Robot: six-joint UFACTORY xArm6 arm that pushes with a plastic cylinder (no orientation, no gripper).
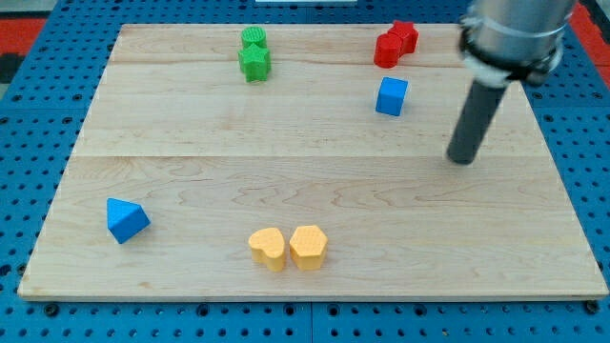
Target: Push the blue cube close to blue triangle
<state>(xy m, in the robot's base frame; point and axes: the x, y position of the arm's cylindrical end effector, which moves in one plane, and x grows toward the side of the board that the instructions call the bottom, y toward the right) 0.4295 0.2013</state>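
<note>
Pale wooden worktop (315,181) of joined boards, lying on a blue perforated base plate (29,95) that shows on all sides.

My tip (462,159): lower end of the dark rod, in the right part of the frame, upper half. It stands on bare wood. There are no fingers on this arm to be spread or pressed together; it ends in the plain rod, touching no block. The grey body of the arm (515,33) fills the upper right corner.

Blue cube (391,96): nearest block to the tip, up and to the view's left of it, apart from it with bare wood between.

Red blocks (396,43): two, touching each other, just above the blue cube near the top edge; exact shapes unclear.

Green blocks (254,53): two, one right behind the other, upper centre-left near the top edge; shapes unclear.

Yellow blocks (288,248): two side by side, touching, bottom centre. Left one looks heart-like, right one more angular.

Blue triangle (126,219): lower left of the frame, alone, well apart from the blue cube, diagonally across the board from it.
</note>
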